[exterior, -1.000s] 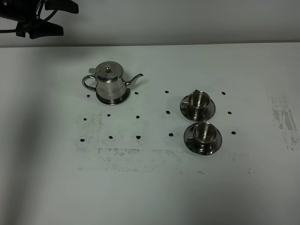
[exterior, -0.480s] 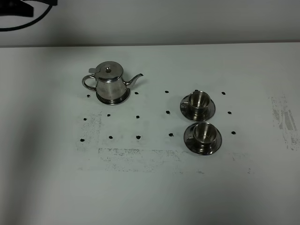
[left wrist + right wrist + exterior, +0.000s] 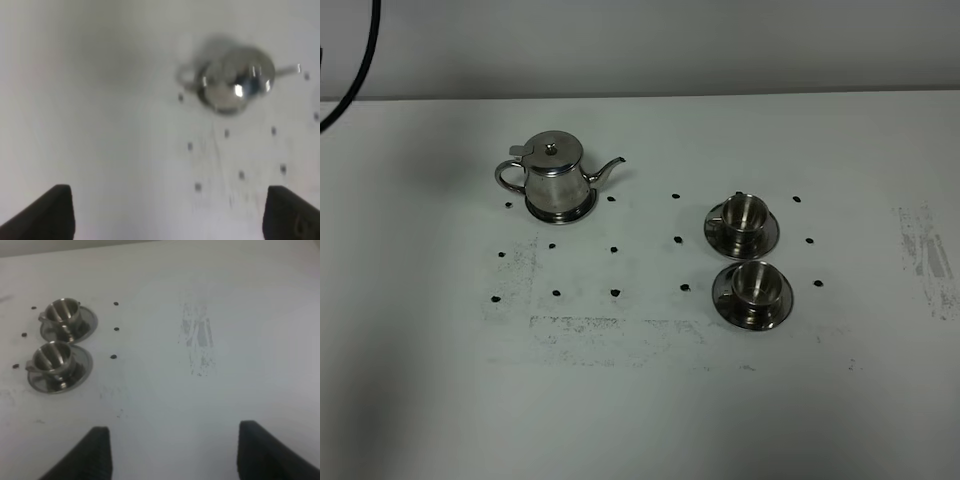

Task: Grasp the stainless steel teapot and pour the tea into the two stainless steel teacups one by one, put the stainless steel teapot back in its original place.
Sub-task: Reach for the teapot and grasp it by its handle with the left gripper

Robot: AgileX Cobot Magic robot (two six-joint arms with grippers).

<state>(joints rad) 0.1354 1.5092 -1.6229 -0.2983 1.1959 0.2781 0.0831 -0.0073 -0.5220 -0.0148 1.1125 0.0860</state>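
The stainless steel teapot (image 3: 553, 178) stands lid shut on its round steel disc (image 3: 582, 211) at the back left, spout pointing right. It shows blurred in the left wrist view (image 3: 235, 82). The two stainless steel teacups sit on saucers to the right, one farther (image 3: 747, 213) and one nearer (image 3: 755, 284); the right wrist view shows both, the farther cup (image 3: 63, 313) and the nearer cup (image 3: 51, 356). My left gripper (image 3: 167, 202) is open and empty, high above the table and well away from the teapot. My right gripper (image 3: 172, 435) is open and empty, away from the cups. No tea is visible.
The white table (image 3: 640, 400) carries small black dot marks around the pot and cups and scuffed grey patches (image 3: 925, 250). A black cable (image 3: 355, 70) crosses the top left corner. Neither arm shows in the high view.
My left arm, seen at the top left corner a second ago, has moved up out of the high view; only its cable remains. Teapot and cups have not moved.
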